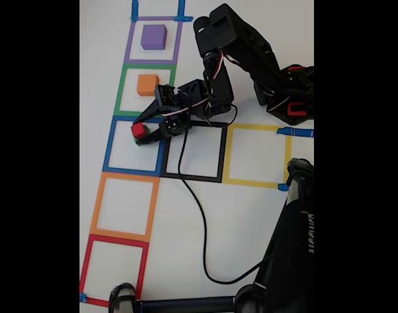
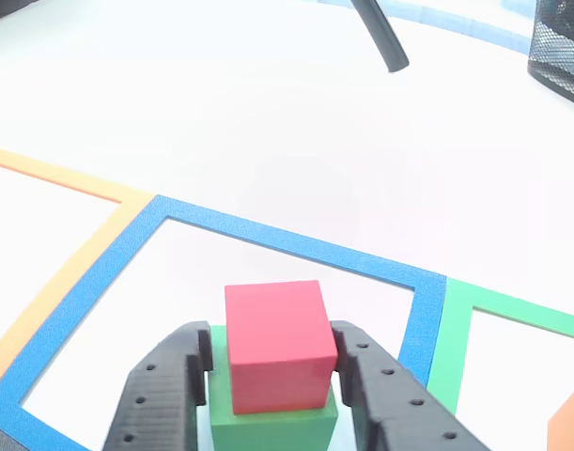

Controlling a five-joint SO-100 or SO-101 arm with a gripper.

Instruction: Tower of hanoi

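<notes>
Tower of Hanoi layout: a column of tape squares is seen down the left of the fixed view, purple square (image 1: pixel 153 40) at the top, then green square (image 1: pixel 146 90), blue square (image 1: pixel 136 145), orange square (image 1: pixel 124 206) and red square (image 1: pixel 114 269); a black square (image 1: pixel 193 151) and a yellow square (image 1: pixel 258 156) are set to the right of the blue one.
Arm: the gripper (image 1: pixel 148 130) is reached from the upper right of the fixed view into the blue square.
Purple cube (image 1: pixel 154 36): left inside the purple square.
Orange cube (image 1: pixel 148 84): left inside the green square.
Green cube (image 2: pixel 277 423): seen at the bottom centre of the other view, inside the blue square, under the red one.
Red cube (image 2: pixel 278 346): rested on the green cube, flanked by both jaws.
Grip state: the fingers (image 2: pixel 164 399) are set close at either side of the red cube; whether it is clamped or freed cannot be told.
Step in hand: judged to be a stacking move at the blue square, either setting down or picking up the red cube.
Next move: a straight vertical motion is called for, so that the green cube is not dragged.
</notes>
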